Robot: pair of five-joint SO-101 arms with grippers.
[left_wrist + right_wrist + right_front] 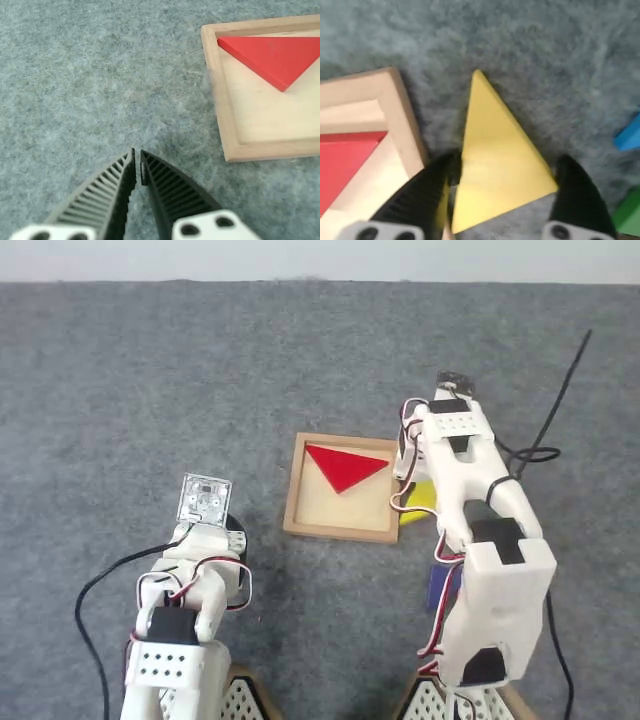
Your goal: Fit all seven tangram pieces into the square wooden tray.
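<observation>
Tray [340, 533] sits mid-table, red triangle [343, 470] lying flat in its far half. Your right gripper [505, 165] is spread wide, one finger on each side of the yellow triangle [495, 150], which lies on the grey mat [150, 370] just beside the tray's rim; it isn't clamped. Your left gripper [137, 155] is pinched closed, holding nothing, above bare mat near the tray's other side.
</observation>
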